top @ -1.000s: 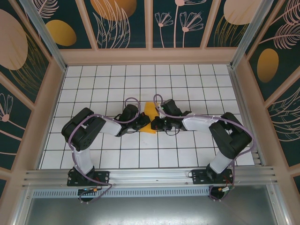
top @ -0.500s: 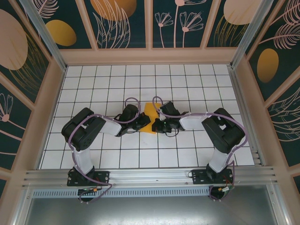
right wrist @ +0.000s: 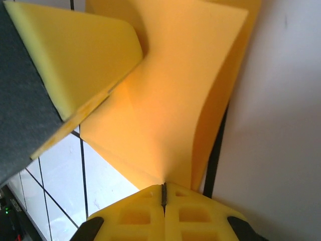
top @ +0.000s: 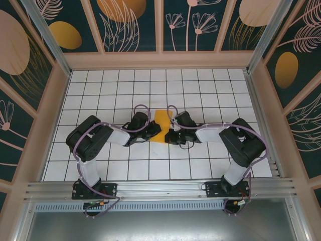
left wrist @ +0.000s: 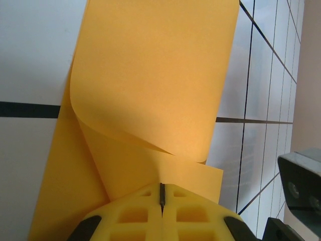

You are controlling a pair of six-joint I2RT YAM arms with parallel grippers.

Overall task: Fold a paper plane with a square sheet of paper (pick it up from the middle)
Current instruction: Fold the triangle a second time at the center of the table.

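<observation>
I saw the square sheet of paper (top: 161,125), plain orange-yellow, curled and creased; left gripper (left wrist: 161,194) and right gripper (right wrist: 163,192) each pinched its edge over the white gridded table (top: 125,85), floral walls (top: 200,25) around

Mid-table (top: 100,90), we've got the sheet of paper (top: 160,124) lying between the two tools. The left gripper (top: 153,131) is at its left edge and the right gripper (top: 168,134) at its right, both tips meeting it.

From the left gripper (left wrist: 162,193) we see the sheet (left wrist: 150,75) running straight ahead out of the fingertips, one flap curled over the layer beneath, with table under it on both sides.

From the right gripper (right wrist: 163,193) the sheet (right wrist: 165,110) rises ahead, and the left gripper's pad (right wrist: 75,50) sits ahead-left, against it.
</observation>
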